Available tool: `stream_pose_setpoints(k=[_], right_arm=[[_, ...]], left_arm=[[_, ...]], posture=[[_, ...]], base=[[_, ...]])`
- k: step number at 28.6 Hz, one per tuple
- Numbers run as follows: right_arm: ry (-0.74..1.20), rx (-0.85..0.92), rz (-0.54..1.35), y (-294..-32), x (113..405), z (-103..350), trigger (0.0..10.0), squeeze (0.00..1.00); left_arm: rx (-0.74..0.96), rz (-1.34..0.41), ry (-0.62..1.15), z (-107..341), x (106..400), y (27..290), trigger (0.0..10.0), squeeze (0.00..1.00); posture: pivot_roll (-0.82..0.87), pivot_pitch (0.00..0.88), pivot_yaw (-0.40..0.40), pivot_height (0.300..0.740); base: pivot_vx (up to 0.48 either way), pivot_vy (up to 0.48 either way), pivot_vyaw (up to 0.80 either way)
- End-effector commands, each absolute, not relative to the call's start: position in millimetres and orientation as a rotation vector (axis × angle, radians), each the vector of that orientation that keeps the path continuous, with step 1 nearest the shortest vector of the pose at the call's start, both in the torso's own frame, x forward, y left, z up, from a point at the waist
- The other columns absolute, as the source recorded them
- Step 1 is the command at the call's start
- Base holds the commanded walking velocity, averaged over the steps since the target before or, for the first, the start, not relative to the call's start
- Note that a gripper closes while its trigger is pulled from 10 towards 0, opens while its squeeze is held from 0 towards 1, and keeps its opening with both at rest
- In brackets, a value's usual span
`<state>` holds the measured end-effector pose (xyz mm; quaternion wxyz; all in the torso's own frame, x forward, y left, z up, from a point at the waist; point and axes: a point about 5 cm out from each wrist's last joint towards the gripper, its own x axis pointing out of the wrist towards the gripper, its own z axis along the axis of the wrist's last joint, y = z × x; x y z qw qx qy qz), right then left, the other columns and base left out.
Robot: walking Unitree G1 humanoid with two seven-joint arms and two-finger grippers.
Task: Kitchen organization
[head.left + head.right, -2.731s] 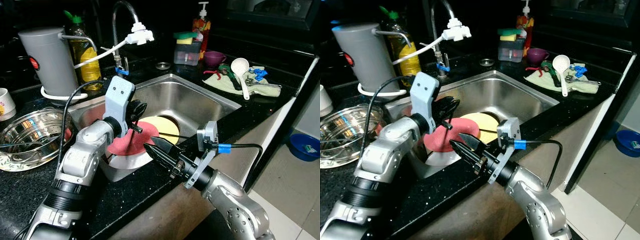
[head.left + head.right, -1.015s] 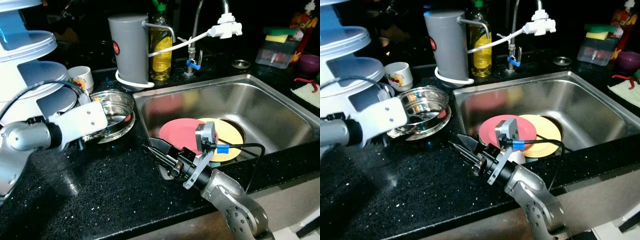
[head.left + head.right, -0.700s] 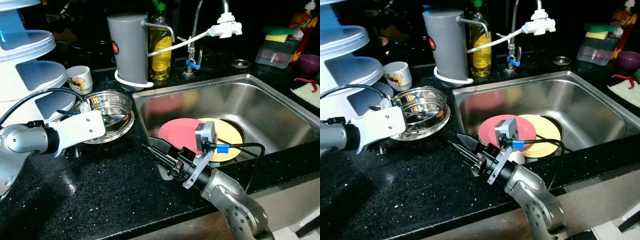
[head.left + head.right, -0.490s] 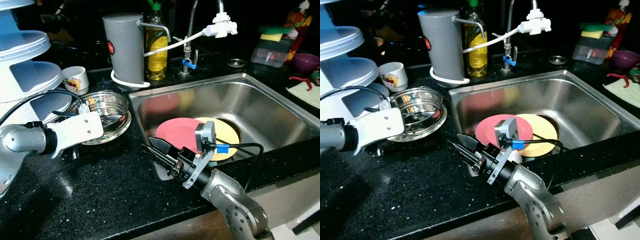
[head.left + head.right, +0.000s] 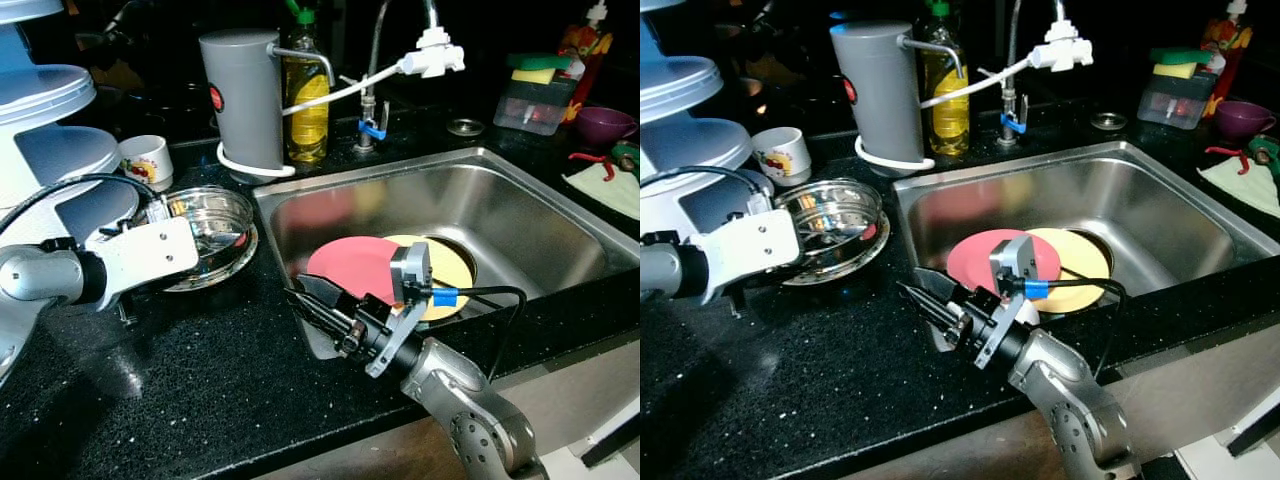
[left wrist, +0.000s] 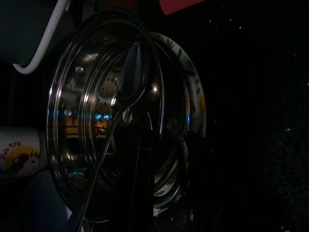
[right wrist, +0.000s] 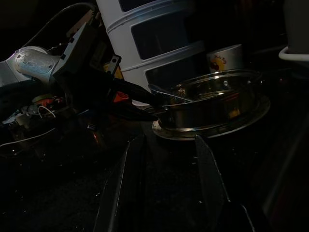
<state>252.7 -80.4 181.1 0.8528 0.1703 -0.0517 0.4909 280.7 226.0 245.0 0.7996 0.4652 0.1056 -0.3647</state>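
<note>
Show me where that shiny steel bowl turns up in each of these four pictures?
Left eye view: steel bowl on the black counter, left of the sink, behind the left gripper's white wrist.
Right eye view: same spot, left of the sink.
Left wrist view: seen close from above, a spoon lying in it.
Right wrist view: side-on, past the two dark fingers.
Shared landmark: the white cartoon cup beside the bowl.

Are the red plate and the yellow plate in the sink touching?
Touching. In the left eye view the red plate lies overlapping the yellow plate's edge in the sink, with no gap between them.
</note>
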Motion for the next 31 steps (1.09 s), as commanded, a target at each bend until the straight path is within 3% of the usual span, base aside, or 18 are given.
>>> stream_pose_setpoints(k=[1, 15, 31], right_arm=[[-0.088, 0.366, 1.03, -79.0, 254.0, 178.2, 10.0, 0.0], [-0.085, 0.37, 1.029, -78.8, 254.7, 178.0, 10.0, 0.0], [-0.084, 0.376, 1.026, -78.8, 254.6, 177.9, 10.0, 0.0]], left_arm=[[0.973, -0.848, 0.312, 228.6, 278.3, 226.2, 0.0, 0.0], [0.893, -0.87, 0.118, 273.6, 273.7, 216.0, 0.0, 0.0], [1.007, -0.798, 0.201, 273.9, 265.8, 226.2, 0.0, 0.0]], posture=[[-0.04, 0.0, -0.009, 0.74], [-0.03, 0.0, -0.012, 0.74], [-0.03, 0.0, -0.016, 0.74]], base=[[0.0, 0.0, 0.0], [0.0, 0.0, 0.0], [0.0, 0.0, 0.0]])
